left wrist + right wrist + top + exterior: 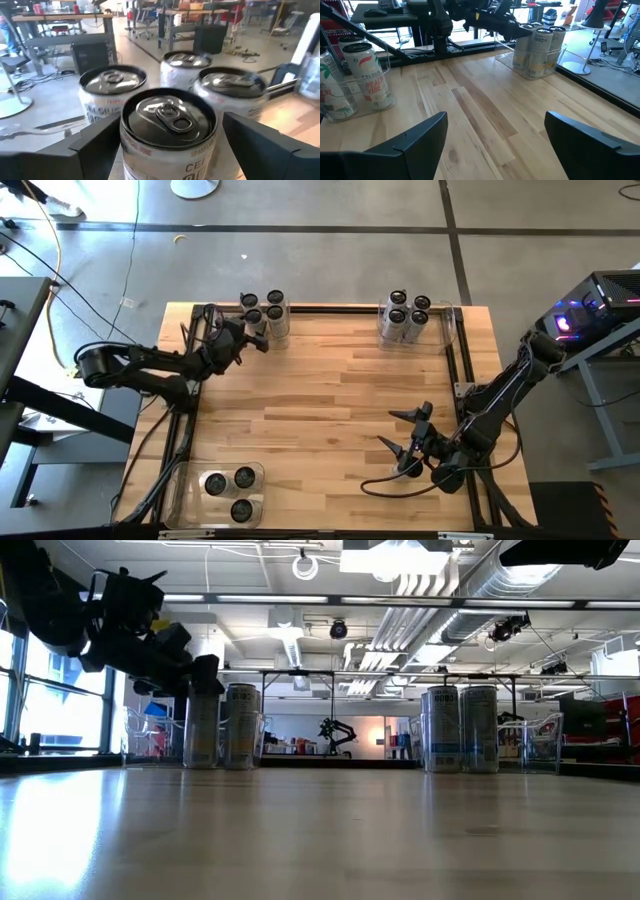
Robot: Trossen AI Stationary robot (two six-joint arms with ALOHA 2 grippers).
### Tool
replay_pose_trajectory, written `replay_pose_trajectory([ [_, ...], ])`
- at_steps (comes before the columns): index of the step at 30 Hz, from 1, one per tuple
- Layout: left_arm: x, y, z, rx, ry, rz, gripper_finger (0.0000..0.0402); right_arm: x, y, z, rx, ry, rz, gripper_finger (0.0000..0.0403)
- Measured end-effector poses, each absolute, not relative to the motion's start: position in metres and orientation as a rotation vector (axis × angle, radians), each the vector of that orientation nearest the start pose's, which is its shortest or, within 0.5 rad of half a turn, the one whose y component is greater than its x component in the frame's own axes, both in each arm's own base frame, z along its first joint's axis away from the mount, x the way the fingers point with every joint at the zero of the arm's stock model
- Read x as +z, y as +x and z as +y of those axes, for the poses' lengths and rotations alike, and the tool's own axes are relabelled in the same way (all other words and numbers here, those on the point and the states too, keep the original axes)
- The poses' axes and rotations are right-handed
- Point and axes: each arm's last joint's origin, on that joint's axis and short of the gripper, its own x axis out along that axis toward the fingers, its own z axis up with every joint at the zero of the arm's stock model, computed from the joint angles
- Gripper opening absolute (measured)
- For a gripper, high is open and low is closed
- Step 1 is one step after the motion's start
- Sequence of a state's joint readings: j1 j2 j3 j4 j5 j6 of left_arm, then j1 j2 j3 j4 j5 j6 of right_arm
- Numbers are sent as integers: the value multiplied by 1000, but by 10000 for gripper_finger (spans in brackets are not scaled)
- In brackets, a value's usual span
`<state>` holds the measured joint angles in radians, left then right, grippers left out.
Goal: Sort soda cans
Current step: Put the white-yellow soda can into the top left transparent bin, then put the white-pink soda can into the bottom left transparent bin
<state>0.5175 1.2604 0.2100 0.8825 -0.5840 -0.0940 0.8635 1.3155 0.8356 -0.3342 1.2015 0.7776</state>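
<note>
Several soda cans (264, 314) stand upright in a group at the table's far left; in the right wrist view they sit in a clear bin (522, 62). My left gripper (167, 150) reaches level into this group. It is open, with one dark finger on each side of the nearest can (167, 130), which stands on its base. More cans (405, 318) stand in a clear bin at the far right. Three cans (230, 488) fill a bin at the near left. My right gripper (408, 435) waits open over the near right, with nothing between its fingers.
The wooden table top (330, 400) is bare between the can groups. A dark frame rail (330, 308) runs along the far edge. Cables (385, 485) trail near the right arm's base. Beyond the table lie an office floor and desks.
</note>
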Motion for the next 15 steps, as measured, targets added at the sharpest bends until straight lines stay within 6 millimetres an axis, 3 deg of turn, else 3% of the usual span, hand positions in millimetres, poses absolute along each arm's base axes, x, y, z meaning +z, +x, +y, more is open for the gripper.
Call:
replay_pose_trajectory([
  [6, 175, 168, 104, 1068, -19, 59, 336, 244, 184, 173, -442, 62, 259, 330],
  [9, 188, 167, 95, 1032, 16, 7, 336, 256, 181, 171, -395, 64, 275, 330],
  [15, 225, 179, 72, 967, 133, 9, 334, 301, 179, 181, 0, 0, 428, 330],
])
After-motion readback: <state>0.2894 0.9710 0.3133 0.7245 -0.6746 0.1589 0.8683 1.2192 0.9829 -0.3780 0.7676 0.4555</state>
